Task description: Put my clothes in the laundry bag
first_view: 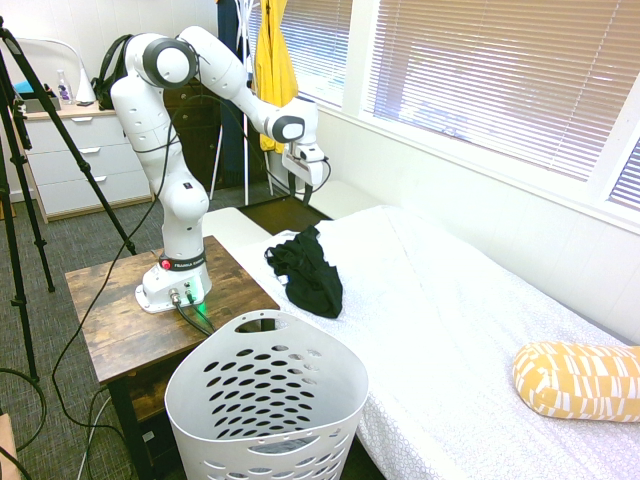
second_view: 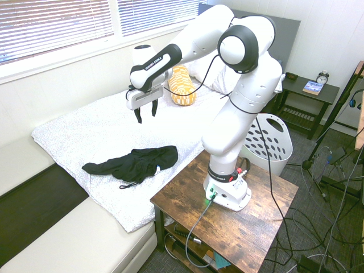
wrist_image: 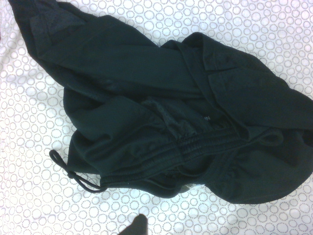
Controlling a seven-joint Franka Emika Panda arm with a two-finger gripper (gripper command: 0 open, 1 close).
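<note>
Fingers (second_view: 147, 112) parted, empty, above the bed (first_view: 430, 290); likely at the pickup step — next, lower onto black drawstring garment (first_view: 308, 274), centre-left of first exterior view.

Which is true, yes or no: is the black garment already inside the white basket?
No, the black garment lies on the bed, outside the white basket.

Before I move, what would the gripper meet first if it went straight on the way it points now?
Probably the black drawstring garment on the bed; the gripper points down towards it, though depth is unclear and it might meet the patterned bedding beside it.
</note>
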